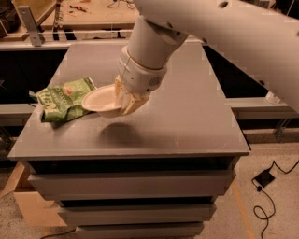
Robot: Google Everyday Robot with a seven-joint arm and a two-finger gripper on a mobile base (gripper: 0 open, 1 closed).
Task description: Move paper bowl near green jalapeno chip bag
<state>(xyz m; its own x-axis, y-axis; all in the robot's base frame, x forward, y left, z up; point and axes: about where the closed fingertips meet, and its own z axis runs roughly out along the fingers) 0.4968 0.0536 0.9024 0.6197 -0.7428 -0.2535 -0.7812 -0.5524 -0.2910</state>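
Observation:
The white paper bowl (99, 101) hangs tilted a little above the grey table top (187, 116), its left rim right beside the bag. My gripper (122, 100) is shut on the bowl's right rim, with the thick white arm reaching down from the upper right. The green jalapeno chip bag (64, 99) lies flat at the table's left edge, just left of the bowl. The bowl's shadow falls on the table below it.
The table is a grey cabinet with drawers (131, 184) below. A wooden bench (84, 14) with small items stands behind. A black cable and plug (264, 179) lie on the floor at the right. A cardboard box (32, 207) sits at lower left.

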